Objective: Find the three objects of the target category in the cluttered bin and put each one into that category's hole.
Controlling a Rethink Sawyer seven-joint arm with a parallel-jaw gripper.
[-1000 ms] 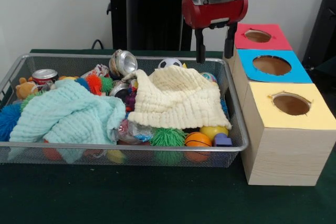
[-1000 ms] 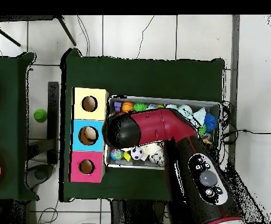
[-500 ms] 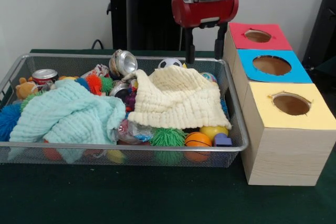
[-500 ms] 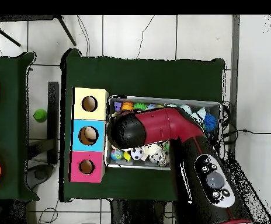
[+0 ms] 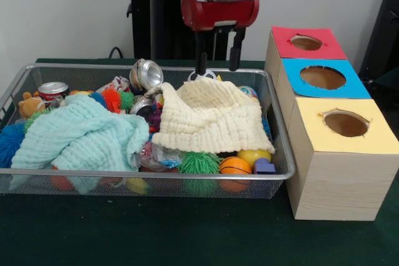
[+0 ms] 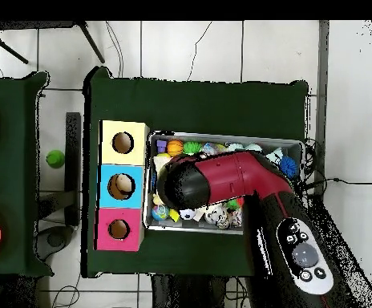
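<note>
My gripper (image 5: 217,70) hangs open and empty over the far edge of the wire bin (image 5: 156,175), just above the top of a cream cloth (image 5: 212,116). The cloth covers the bin's right half. A mint cloth (image 5: 81,135) covers the left. Around them lie a silver can (image 5: 146,74), a red can (image 5: 53,90), a basketball (image 5: 235,166), a yellow ball (image 5: 252,156) and a green spiky ball (image 5: 199,163). In the overhead view the arm (image 6: 221,180) hides the gripper and most of the bin (image 6: 297,144).
Right of the bin stand three wooden boxes with round holes: red top (image 5: 307,43), blue top (image 5: 323,78), yellow top (image 5: 346,124). A small teddy (image 5: 28,104) and a blue spiky ball (image 5: 9,141) lie at the bin's left end.
The gripper has moved left, from beside the red-topped box to above the cream cloth's top. It stayed open and empty. Nothing in the bin has shifted.
</note>
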